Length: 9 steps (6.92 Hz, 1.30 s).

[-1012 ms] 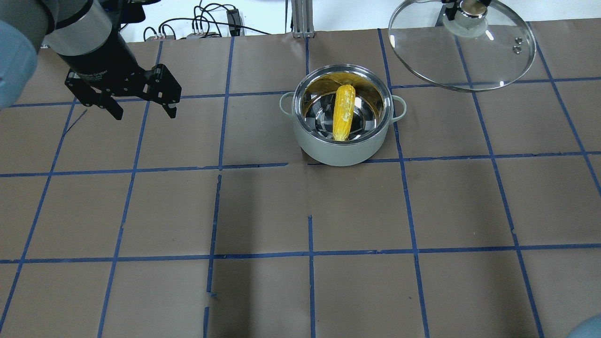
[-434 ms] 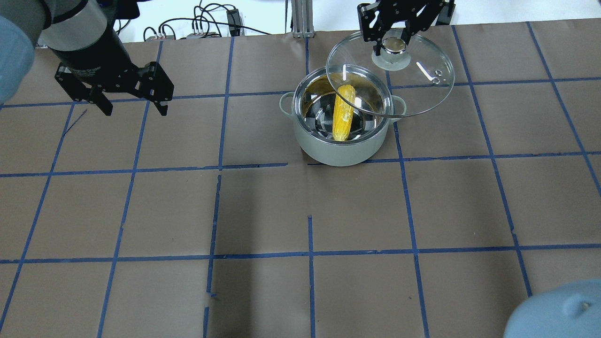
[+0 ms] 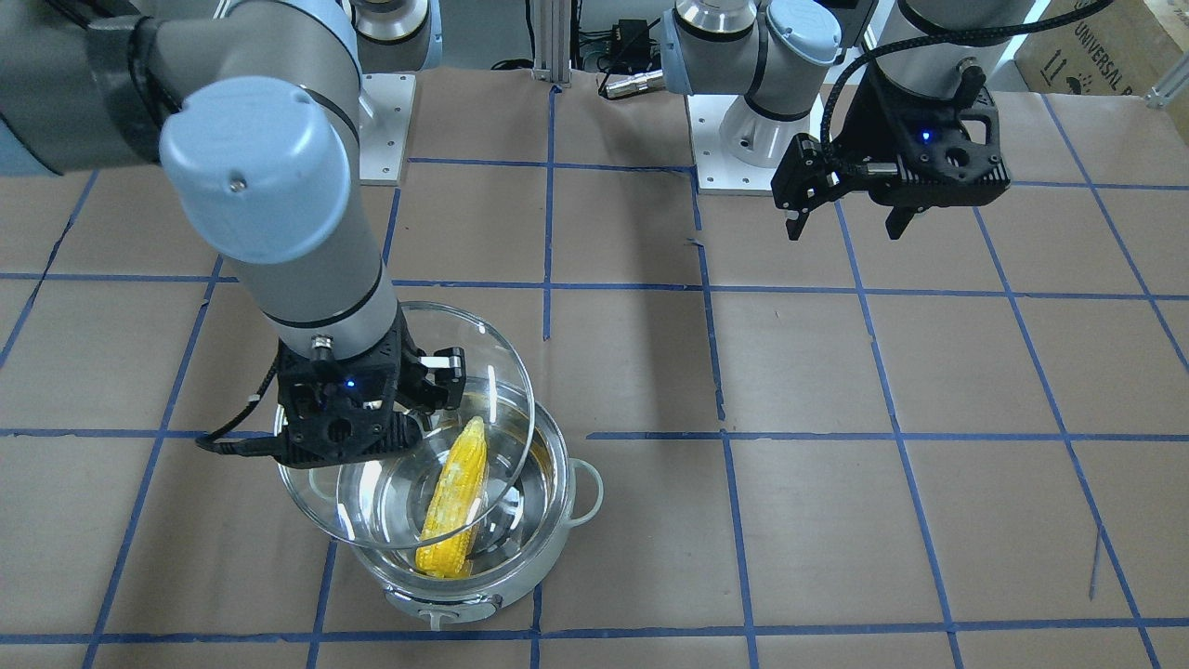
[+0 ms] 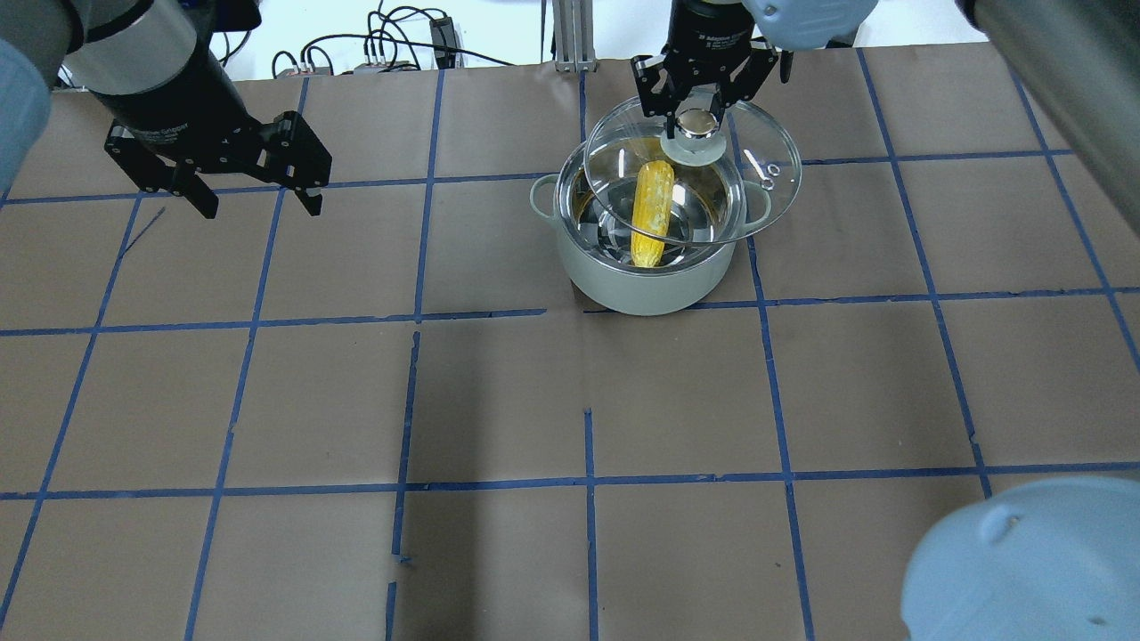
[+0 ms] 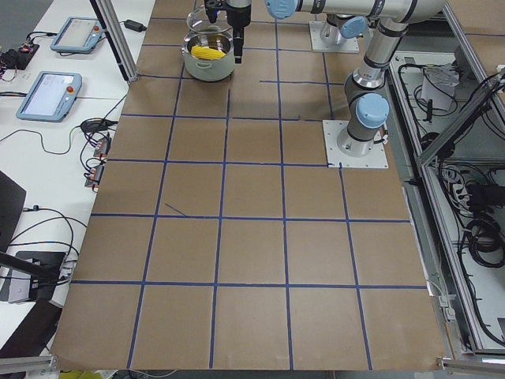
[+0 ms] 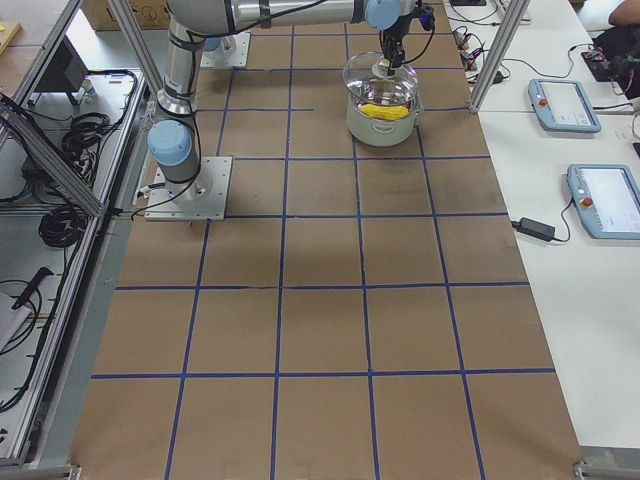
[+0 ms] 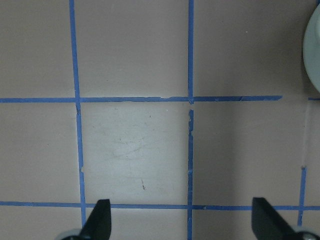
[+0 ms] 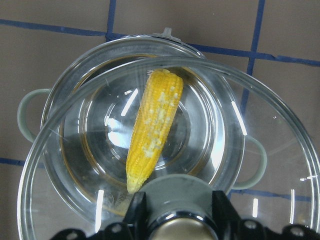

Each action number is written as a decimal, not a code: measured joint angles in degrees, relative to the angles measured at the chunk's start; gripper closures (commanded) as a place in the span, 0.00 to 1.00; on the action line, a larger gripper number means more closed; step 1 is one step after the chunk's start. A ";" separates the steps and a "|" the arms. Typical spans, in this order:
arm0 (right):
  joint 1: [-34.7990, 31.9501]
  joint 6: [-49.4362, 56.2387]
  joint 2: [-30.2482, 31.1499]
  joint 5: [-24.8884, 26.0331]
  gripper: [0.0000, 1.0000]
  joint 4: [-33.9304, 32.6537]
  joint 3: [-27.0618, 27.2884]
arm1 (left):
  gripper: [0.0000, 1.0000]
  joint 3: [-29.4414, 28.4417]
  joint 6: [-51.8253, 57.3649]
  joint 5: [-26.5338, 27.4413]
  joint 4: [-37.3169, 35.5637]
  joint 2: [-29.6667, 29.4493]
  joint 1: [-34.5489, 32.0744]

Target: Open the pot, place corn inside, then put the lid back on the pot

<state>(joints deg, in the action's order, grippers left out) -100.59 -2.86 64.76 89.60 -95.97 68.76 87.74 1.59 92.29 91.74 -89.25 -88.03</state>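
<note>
The pale mint pot (image 4: pixel 641 289) stands open at the table's far middle. The yellow corn (image 4: pixel 652 209) lies inside it, leaning on the wall. My right gripper (image 4: pixel 697 120) is shut on the knob of the clear glass lid (image 4: pixel 761 191). It holds the lid tilted just above the pot, overlapping the opening but offset to the far right. The right wrist view looks through the lid (image 8: pixel 280 165) at the corn (image 8: pixel 152 130). Far to the pot's left, my left gripper (image 4: pixel 258 209) hangs open and empty above the paper. From the front I see pot (image 3: pixel 464 604), corn (image 3: pixel 455 502) and lid (image 3: pixel 502 372).
Brown paper with a blue tape grid covers the table (image 4: pixel 499 401). Cables (image 4: pixel 392 49) and an aluminium post (image 4: pixel 570 36) line the far edge. My right arm's elbow (image 4: pixel 1024 570) fills the overhead view's lower right corner. Teach pendants (image 6: pixel 565 100) lie on a side bench.
My right gripper has carried the lid from the far right leftward and down, so it now overlaps the pot. The left gripper has barely shifted.
</note>
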 measured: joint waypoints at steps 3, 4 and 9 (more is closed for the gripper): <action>-2.42 -3.05 -4.13 0.15 0.94 -6.31 -0.03 | 0.00 0.09 -0.09 -0.11 -0.01 0.15 0.05; -2.51 -3.04 -4.85 0.22 0.94 -8.37 -0.28 | 0.00 0.03 -0.10 -0.15 -0.04 0.12 0.05; -2.43 -1.94 -6.07 3.06 0.95 -11.76 0.35 | 0.00 0.15 -0.10 -0.27 -0.06 0.13 0.05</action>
<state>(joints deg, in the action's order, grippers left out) -103.02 -4.80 58.68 92.66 -107.73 69.11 87.89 1.49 92.02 91.67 -89.12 -87.98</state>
